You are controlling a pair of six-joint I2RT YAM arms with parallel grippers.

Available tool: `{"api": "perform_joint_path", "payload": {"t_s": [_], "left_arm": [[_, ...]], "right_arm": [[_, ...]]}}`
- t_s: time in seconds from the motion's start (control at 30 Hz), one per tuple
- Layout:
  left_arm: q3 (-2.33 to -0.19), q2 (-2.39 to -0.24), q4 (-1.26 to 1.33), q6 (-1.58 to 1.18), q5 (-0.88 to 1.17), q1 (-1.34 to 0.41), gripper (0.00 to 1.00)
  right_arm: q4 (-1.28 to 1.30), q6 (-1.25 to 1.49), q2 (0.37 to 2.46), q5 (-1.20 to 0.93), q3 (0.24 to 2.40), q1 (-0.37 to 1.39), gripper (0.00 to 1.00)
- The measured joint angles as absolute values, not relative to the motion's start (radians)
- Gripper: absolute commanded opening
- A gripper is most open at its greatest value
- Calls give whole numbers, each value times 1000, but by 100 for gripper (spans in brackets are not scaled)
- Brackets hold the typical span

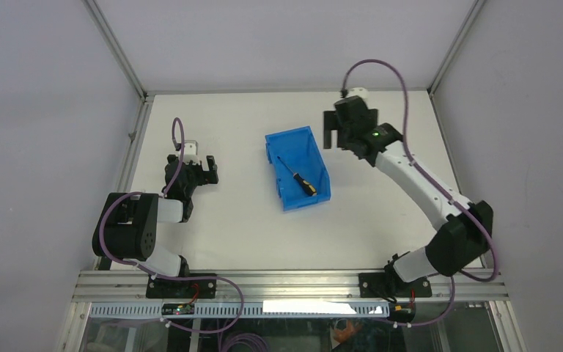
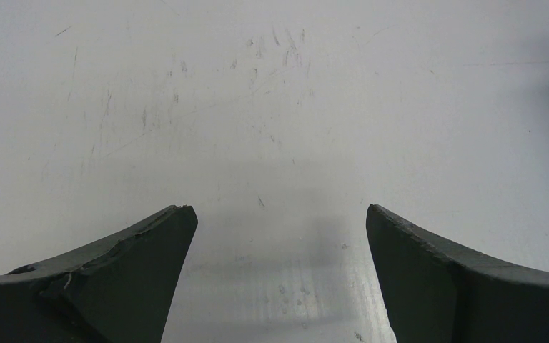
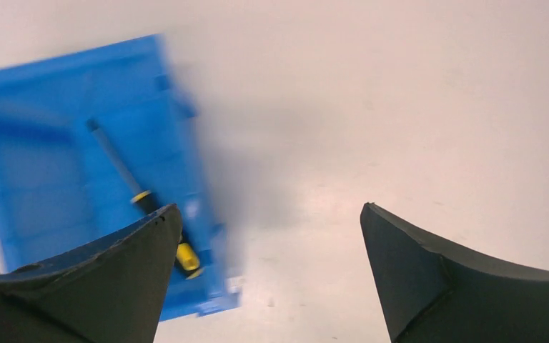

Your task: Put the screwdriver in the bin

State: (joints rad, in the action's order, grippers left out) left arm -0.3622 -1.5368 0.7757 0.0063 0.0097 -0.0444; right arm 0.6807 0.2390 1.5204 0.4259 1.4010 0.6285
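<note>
The screwdriver (image 1: 297,177) lies flat inside the bin (image 1: 304,202), which sits on the desk (image 1: 227,220) just left of the right tool (image 3: 269,209), its fingers spread and empty. The left tool (image 2: 280,209), also spread, holds nothing, with the bin well off to its right.

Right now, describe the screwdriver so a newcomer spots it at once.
On the white table, find the bright blue bin near the centre. The screwdriver lies diagonally on its floor. It's the only thing inside: thin dark shaft, yellow-and-black handle towards the near end.
</note>
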Motion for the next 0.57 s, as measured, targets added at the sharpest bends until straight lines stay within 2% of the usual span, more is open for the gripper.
{"api": "perform_joint_path", "payload": {"t_s": [0.23,0.33,0.57], "left_arm": [[-362,-1537,776,6,10,-44,99],[-362,-1537,776,6,10,-44,99],[-362,-1537,776,6,10,-44,99]], "right_arm": [[710,271,1300,474,1237,245,99],[719,283,1265,490,1195,187,99],[700,298,1237,486,1104,180,99]]}}
